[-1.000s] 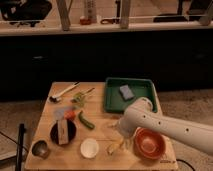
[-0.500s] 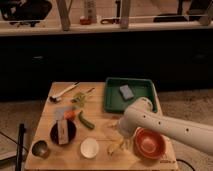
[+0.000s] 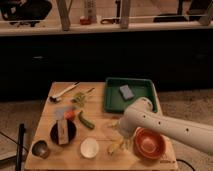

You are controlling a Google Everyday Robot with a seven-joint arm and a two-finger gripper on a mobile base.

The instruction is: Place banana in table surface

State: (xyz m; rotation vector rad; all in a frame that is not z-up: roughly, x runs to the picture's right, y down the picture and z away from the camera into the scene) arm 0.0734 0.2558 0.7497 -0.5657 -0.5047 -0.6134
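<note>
One broad table surface [image 3: 97, 112] is being crossed from the right by a white arm [image 3: 170, 127], past a green tray [image 3: 142, 92] at the far side and an orange bowl [image 3: 149, 142] at the near right. The gripper [image 3: 121, 134] is being held low at the arm's left end, just above the banana [image 3: 116, 147]; whether it is open, closed or gripping cannot be told. The banana is being shown close to the near edge, between a white bowl [image 3: 89, 148] and the orange bowl. It is being judged light, soft and bruisable, best gripped gently across its middle.
</note>
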